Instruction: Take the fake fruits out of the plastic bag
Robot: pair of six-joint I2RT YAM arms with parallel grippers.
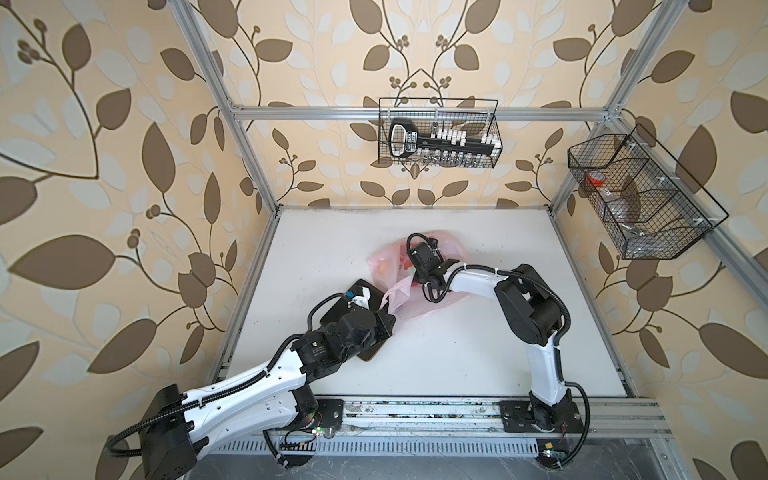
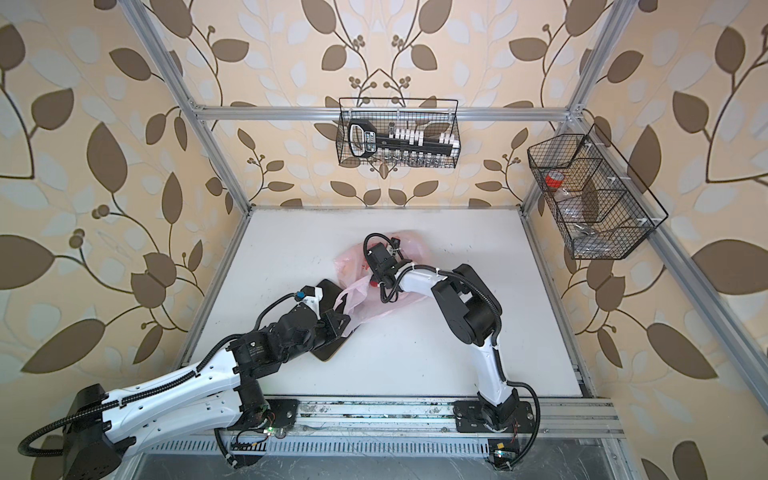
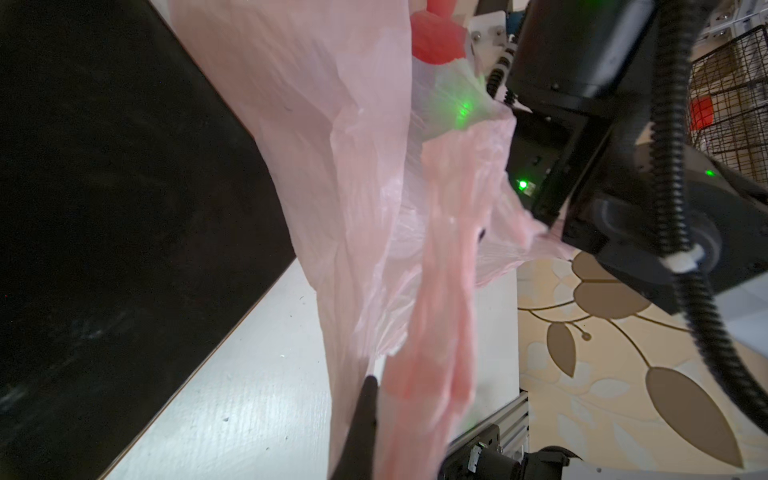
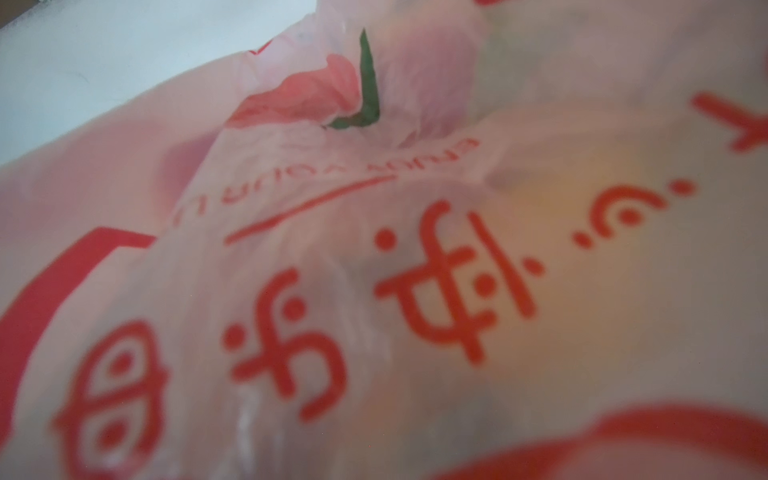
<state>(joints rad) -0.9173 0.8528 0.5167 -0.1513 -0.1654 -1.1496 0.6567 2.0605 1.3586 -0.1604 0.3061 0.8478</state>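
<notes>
Far left: left gripper (image 1: 386,311) clenched on one handle of the bag (image 1: 422,309), sitting over the right edge of the dark mat (image 3: 124,208). The left wrist view shows the pink handle strip running taut past a black finger (image 3: 363,415). Bag lies mid-table, just right of the mat, crumpled and mostly flat. Fruits (image 1: 385,266) are inside it: orange-yellow and red blobs through the film in both top views, a red fruit (image 3: 436,41) by the mouth in the left wrist view, a yellow glow behind the red print in the right wrist view. Can't tell which fruit is which. Right gripper (image 1: 415,272) is down at the bag's middle, fingers hidden under its own wrist; its camera sees only film, so can't tell whether it's released or grasping. Back-wall wire basket (image 1: 436,100) holds a black rack (image 1: 440,141) carrying white pieces. Right-wall basket (image 1: 665,232) has a red-and-white roll (image 1: 597,179) toward its rear end and clear plastic further forward. Bag's long axis runs diagonally: handles point front-left at the left gripper, body spreads back-right. Table (image 1: 457,365) is plain white and scuffed; aluminium frame, beige wallpaper with brown leaves all round.
</notes>
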